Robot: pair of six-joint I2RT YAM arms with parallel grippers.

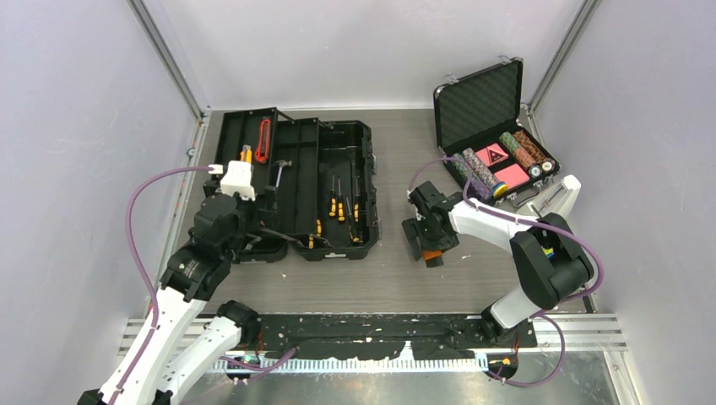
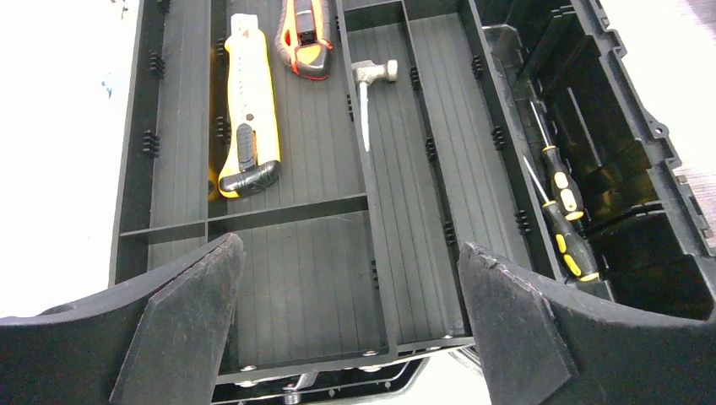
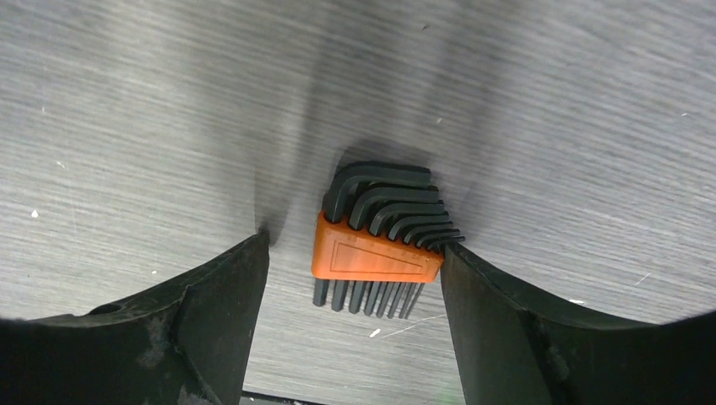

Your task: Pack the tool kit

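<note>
The right gripper [image 3: 353,249] straddles the hex keys [image 3: 371,257] lying flat on the table [image 1: 473,287], jaws fairly wide, one finger close to the orange holder, the other with a gap: placed to pinch it. The toolbox [image 1: 369,181] lies open to the left, bare table between. The left gripper [image 2: 348,253] hovers wide and empty over its tray

Far right: black foam-lined case [image 1: 532,187] on the grey wood-grain table [image 1: 405,278], lid [image 1: 479,105] open and standing upright. Inside lie rolls of poker chips [image 1: 477,173], two on the left and more at the far right, with two pink-red boxes [image 1: 511,175] between them. Scuffed black strip [image 1: 380,329] runs along the table's near edge.
</note>
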